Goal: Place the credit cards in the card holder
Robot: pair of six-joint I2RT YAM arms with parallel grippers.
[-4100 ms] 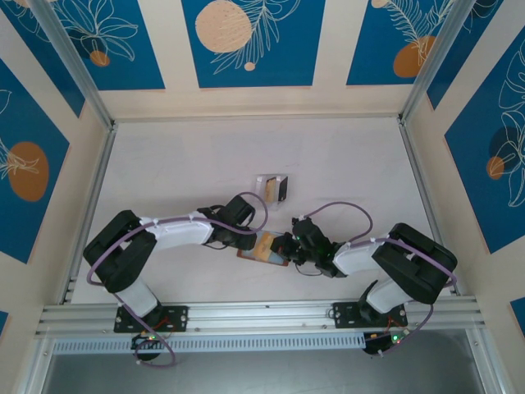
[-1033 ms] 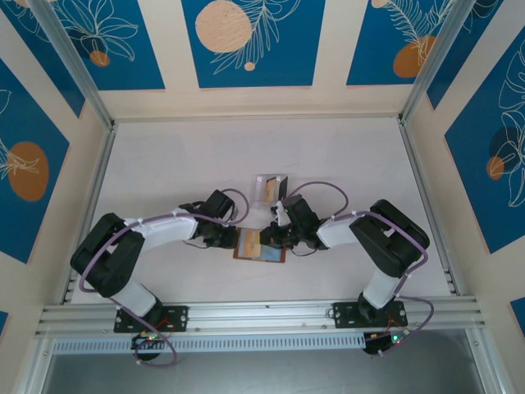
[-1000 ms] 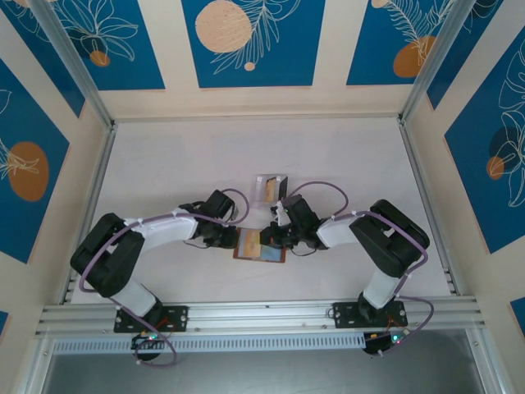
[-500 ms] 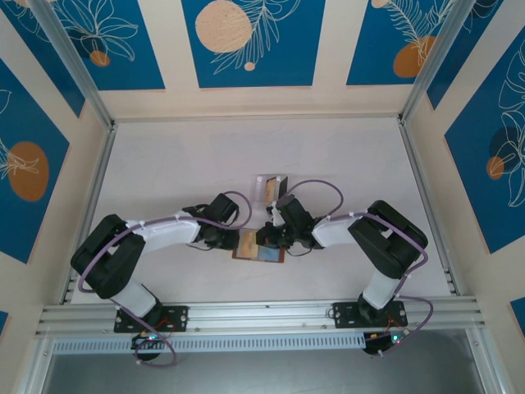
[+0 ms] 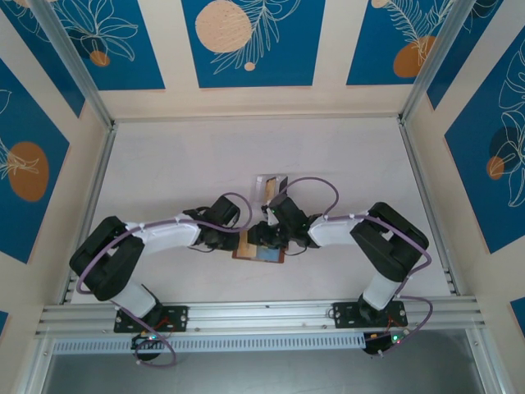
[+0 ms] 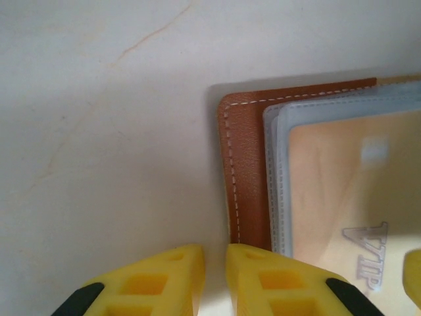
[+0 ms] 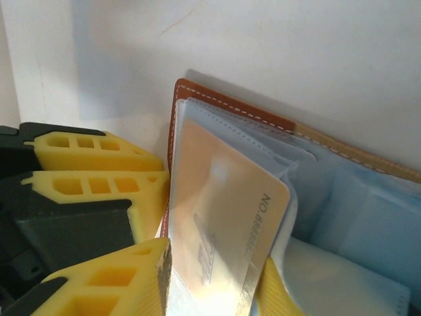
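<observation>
Right fingers (image 7: 118, 276) stand spread either side of the tan plastic card (image 7: 223, 197), partly inside a clear sleeve (image 7: 276, 141) of the open reddish-brown leather card holder (image 6: 247, 171) — as if to release it — while left fingers (image 6: 164, 276), nearly pressed together, seem to steady the holder's edge on the bench (image 6: 99, 131).

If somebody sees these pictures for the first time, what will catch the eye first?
The open brown card holder near the middle of the table. A tan card marked VIP sits among its clear sleeves, with the right gripper's bright yellow fingers on either side.
</observation>
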